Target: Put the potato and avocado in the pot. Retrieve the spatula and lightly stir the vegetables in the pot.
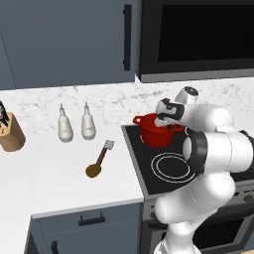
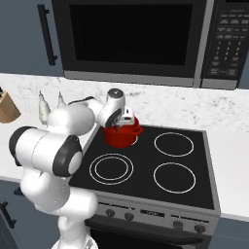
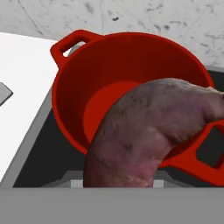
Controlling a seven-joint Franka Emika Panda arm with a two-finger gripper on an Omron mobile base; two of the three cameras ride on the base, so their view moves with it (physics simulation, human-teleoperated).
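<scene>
The gripper (image 1: 161, 120) hangs right over the red pot (image 1: 158, 135) on the back-left burner of the stove (image 2: 146, 168), and in the hand view a dark maroon-brown curved piece, the potato (image 3: 144, 135), bulges up between the jaws, so they are closed partway around it with the pot's open mouth directly beyond it. This looks like the drop-off step for the potato: the next move should only need the jaws to part while the piece sits above the pot's bare red floor, low enough that it doesn't bounce off the rim. Out on the white counter (image 1: 49, 168) the avocado (image 1: 93, 170) sits at the end of the spatula (image 1: 104, 152), touching or just beside its handle, well apart from the pot, so both await pickup. The fingertips themselves are hidden behind the potato in the hand view, and from the base cameras the wrist blocks the pot's inside, so the exact grip is hard to read
</scene>
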